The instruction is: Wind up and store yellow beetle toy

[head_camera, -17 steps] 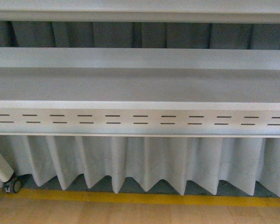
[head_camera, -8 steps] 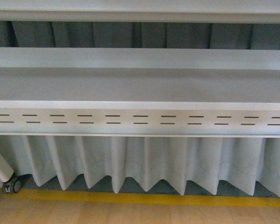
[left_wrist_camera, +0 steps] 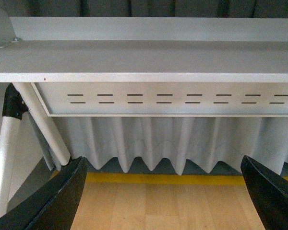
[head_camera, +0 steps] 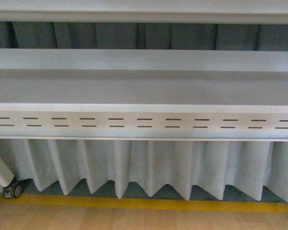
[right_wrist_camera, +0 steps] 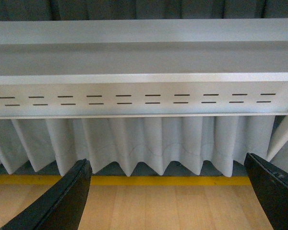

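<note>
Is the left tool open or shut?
Open: the left tool has its two black fingers far apart, with only floor and curtain showing between them.

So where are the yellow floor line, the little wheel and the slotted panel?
yellow floor line (head_camera: 144, 204), front view, its middle stretch.
little wheel (head_camera: 13, 190), front view, the wheel's side face.
slotted panel (head_camera: 144, 123), front view, bare strip between the two slot rows.

left tool (left_wrist_camera: 162, 165) and right tool (right_wrist_camera: 167, 163) both gape wide, pointing forward.
</note>
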You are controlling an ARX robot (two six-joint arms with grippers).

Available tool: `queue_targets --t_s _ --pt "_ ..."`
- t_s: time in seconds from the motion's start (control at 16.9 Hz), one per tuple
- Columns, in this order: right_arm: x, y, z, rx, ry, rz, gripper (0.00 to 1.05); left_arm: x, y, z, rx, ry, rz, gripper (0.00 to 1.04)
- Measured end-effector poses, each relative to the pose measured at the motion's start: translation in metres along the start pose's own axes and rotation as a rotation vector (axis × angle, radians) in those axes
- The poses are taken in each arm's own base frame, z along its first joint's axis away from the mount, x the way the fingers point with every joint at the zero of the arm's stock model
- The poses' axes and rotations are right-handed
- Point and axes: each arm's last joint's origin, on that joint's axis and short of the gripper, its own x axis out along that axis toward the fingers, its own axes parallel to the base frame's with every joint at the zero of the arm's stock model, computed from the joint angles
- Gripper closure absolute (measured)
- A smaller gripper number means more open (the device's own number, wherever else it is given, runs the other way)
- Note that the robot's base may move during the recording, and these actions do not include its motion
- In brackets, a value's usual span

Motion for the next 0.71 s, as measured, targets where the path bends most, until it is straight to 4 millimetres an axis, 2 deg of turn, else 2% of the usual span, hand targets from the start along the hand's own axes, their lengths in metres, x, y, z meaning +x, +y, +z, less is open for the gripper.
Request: queue_targets --t_s 0.71 --pt "0.0000 0.0000 0.0000 0.000 0.000 -0.001 0.07 0.0000 0.0000 -0.0001 0.000 0.001 0.001 0.07"
